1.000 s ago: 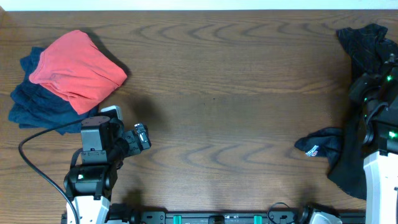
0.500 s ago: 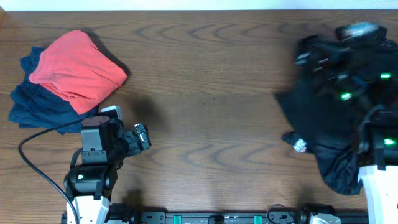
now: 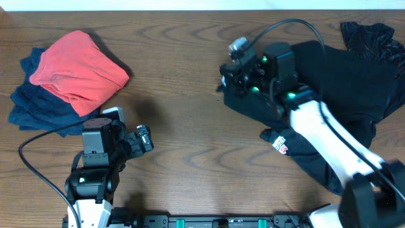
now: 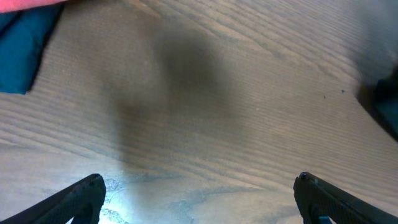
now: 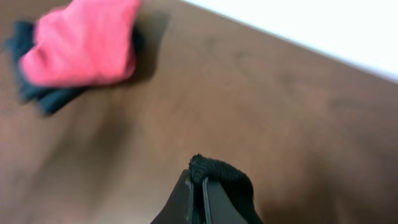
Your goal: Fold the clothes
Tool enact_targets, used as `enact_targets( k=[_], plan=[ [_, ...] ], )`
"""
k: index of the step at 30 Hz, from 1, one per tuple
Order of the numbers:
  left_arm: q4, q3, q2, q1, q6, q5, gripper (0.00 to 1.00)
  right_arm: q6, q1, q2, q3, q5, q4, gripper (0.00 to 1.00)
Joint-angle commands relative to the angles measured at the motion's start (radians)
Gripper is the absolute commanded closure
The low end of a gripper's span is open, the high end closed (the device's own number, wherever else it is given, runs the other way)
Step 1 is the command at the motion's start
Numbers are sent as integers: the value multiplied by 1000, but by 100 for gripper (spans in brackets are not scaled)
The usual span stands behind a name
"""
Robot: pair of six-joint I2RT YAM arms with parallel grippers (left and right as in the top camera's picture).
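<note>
Black garment (image 3: 345,85): a sec ago it was bunched at the far R edge of the table (image 3: 190,164). Now it's been swung across, and its leading edge sits near table centre w/ the rest trailing back to the R side. Its white-and-red label (image 3: 280,146) has come inward w/ it and faces up on the near side. The cloth looks rumpled, not flat yet.

The right gripper (image 5: 200,184) did the carrying. In the R wrist cam the fingers are pinched tight on a small fold of black fabric, no gap showing. The arm now reaches diagonally over the cloth, so part of it is hidden overhead.

Dark heap in the far R corner (image 3: 370,37): can't tell if it's the same piece or another one waiting.

Left gripper (image 4: 199,186) hasn't budged: jaws spread wide, nothing between them, bare wood below, parked near L. The red garment (image 3: 76,66) on the navy garment (image 3: 35,111) is also unchanged at far L, well apart from the black one. I read those two as already folded.

My take: that was the pull-to-workspace step. Spreading and flattening still to do, prob. w/ the L arm taking a corner, and no fold started on this one.
</note>
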Motion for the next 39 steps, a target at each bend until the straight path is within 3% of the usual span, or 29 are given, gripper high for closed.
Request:
enact_targets(
  k=[1,4,5,6,7,10,11,13,20,28,39],
  plan=[
    [22,20,-1,4,-3,10,2,111,5,9,10,167,146,94],
    [40,20,-1,4,-3,10,2,171,-16,-5,19,266,306,94],
    [45,20,-1,4,-3,10,2,178,-24,-13,26,305,325,88],
    [50,20,-1,4,-3,10,2,185,-34,-20,35,354,327,75],
    [55,20,-1,4,-3,10,2,199,-45,-26,43,408,317,56],
    [63,20,-1,4,-25,10,2,211,-90,-37,51,509,229,46],
    [63,20,-1,4,-36,10,2,212,-107,-40,51,538,170,28],
    [63,20,-1,4,-48,10,2,212,-135,-47,51,586,40,2],
    [95,20,23,2,-58,164,2,215,-186,-99,51,681,-411,1],
    [220,20,182,-50,-92,196,2,-44,-175,-93,26,319,-712,10],
    [257,20,333,-110,-92,196,2,-82,-55,26,-102,333,-603,8]
  ],
)
